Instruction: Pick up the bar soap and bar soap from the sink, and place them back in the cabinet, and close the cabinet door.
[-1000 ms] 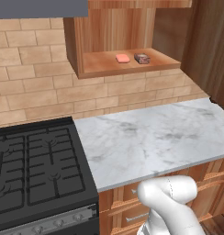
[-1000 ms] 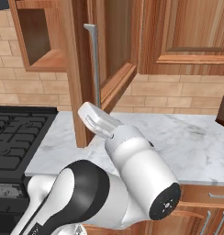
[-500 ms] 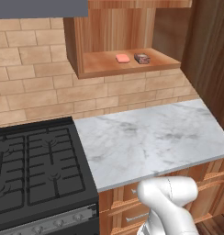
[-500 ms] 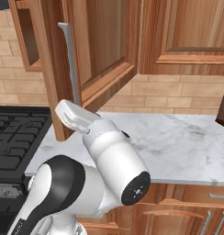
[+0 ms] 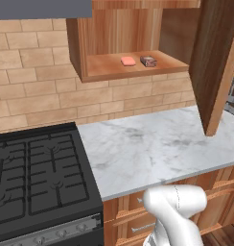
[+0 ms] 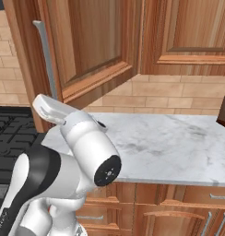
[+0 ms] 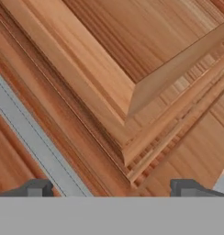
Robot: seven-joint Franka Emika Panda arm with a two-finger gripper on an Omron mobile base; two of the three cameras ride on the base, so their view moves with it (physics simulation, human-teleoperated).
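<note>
Pushing the cabinet door (image 6: 96, 41) shut, with the gripper (image 7: 111, 192) spread open and empty, fingertips (image 7: 38, 188) set wide apart close against the raised panel frame, beside the grey handle (image 7: 31, 142). Cannot tell whether actually touching the wood. Compared with a second ago, seeing far more of the door's outer face from the right base view, where formerly nearly edge-on. From the left base view, finding it swung further across the opening of the cabinet (image 5: 80, 48). Meaning a good part of the swing done, yet not finished: looking straight in at both bar soaps (image 5: 128, 61) on the shelf (image 5: 104, 72), the salmon-pink one just beside a darker one (image 5: 148, 61), not touching. So judging the placing complete and only the closing left. Needing a steady push along the door's arc until flush with the neighbouring fronts. Some risk of sliding off the panel or snagging on the handle.
</note>
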